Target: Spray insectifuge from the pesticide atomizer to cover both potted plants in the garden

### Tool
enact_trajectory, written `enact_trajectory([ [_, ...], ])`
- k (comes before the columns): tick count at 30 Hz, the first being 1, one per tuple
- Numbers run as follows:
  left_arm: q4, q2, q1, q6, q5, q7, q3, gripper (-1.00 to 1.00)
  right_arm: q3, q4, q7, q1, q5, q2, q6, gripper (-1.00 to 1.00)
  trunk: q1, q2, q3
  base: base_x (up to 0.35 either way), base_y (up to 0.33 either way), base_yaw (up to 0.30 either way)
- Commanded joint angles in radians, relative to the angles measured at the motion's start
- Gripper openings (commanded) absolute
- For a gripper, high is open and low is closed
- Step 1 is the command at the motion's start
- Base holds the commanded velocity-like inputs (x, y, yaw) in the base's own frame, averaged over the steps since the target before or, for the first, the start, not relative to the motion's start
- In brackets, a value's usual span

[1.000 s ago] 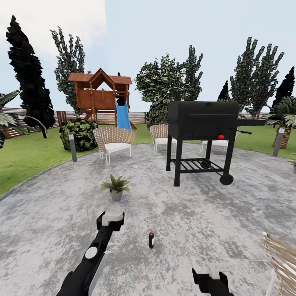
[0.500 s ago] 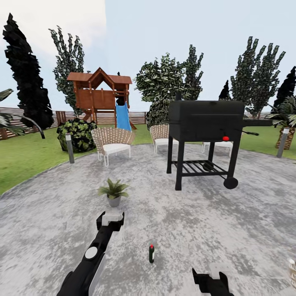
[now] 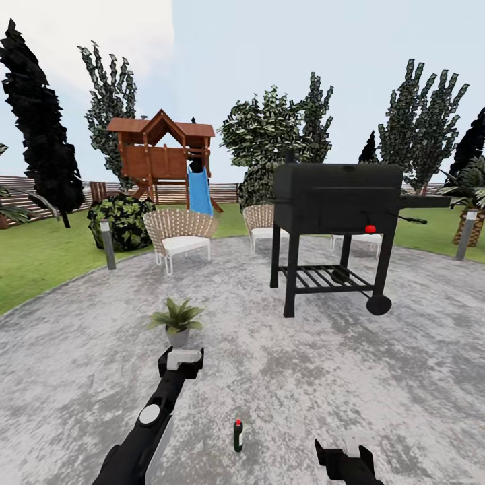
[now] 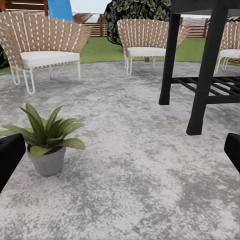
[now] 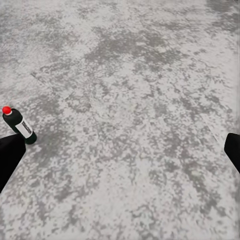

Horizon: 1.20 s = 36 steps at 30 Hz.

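Observation:
The pesticide atomizer (image 3: 238, 436), a slim dark-green bottle with a white label and a red-dotted top, stands upright on the paved patio between my two arms. In the right wrist view the atomizer (image 5: 19, 125) stands close beside one finger of my open right gripper (image 5: 120, 152), outside the gap. In the head view my right gripper (image 3: 347, 453) is at the bottom edge, right of the bottle. A potted plant (image 3: 176, 318) in a grey pot stands just beyond my left gripper (image 3: 180, 359). In the left wrist view the potted plant (image 4: 47, 140) stands near one finger of the open, empty left gripper (image 4: 120, 150).
A black grill on legs (image 3: 333, 202) stands ahead to the right on the patio. Wicker chairs (image 3: 178, 232) sit at the far rim, flanked by grey bollard lamps (image 3: 108, 244). Behind them are lawn (image 3: 40, 259), a wooden playhouse with a blue slide (image 3: 162, 155), a fence and trees.
The whole head view has shifted: the camera moved forward and turned. The atomizer and plant now sit lower and nearer, and the wicker chair at the right edge is gone. Both arms keep their pose.

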Motion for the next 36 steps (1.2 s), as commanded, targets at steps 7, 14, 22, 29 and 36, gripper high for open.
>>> enact_trajectory([
  [7,0.001,0.0,-0.001,-0.003,-0.009,0.0,0.0,1.0,-0.001,-0.003,0.0,0.0,0.0,0.0,0.006,1.0,0.0,0.0,-0.001,0.007,-0.008,0.0],
  [14,0.001,0.0,-0.001,-0.003,-0.009,0.0,0.0,1.0,-0.003,-0.002,0.0,0.0,0.0,0.0,0.008,1.0,0.0,0.0,-0.003,0.0,0.0,-0.006],
  [22,0.001,0.0,-0.001,-0.003,-0.008,-0.001,0.0,1.0,-0.006,-0.002,0.0,0.0,-0.007,0.0,0.048,1.0,0.011,-0.021,-0.024,0.0,0.0,-0.059],
  [29,0.001,-0.002,-0.001,-0.002,-0.005,-0.001,-0.001,1.0,-0.005,-0.003,0.0,0.0,-0.007,0.0,0.064,1.0,0.038,-0.07,-0.057,0.0,0.0,-0.051],
  [36,0.041,0.0,-0.001,-0.001,-0.007,0.001,0.001,1.0,-0.007,-0.003,0.0,0.0,-0.007,0.0,0.065,1.0,0.062,-0.113,-0.082,0.0,0.0,-0.005],
])
